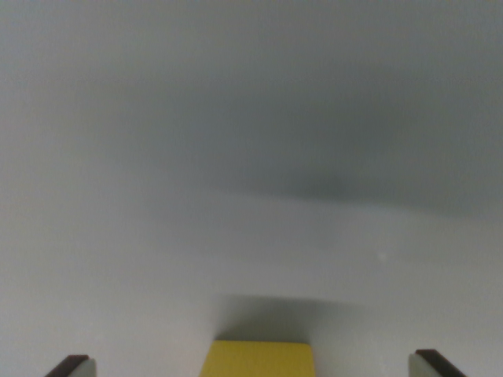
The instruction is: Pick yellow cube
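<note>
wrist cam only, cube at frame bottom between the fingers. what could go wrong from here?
1. The yellow cube sits about midway between the fingers; closing could still push it sideways if one finger touches first.
2. Only the cube's top edge shows, cut off by the frame, so depth between the pads can't be checked; a shallow pinch may slip.
3. The image is blurred, so finer alignment is hard to judge.

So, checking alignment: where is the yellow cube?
In the wrist view the yellow cube sits at the bottom edge, centred between the open claw fingertips, touching neither.
</note>
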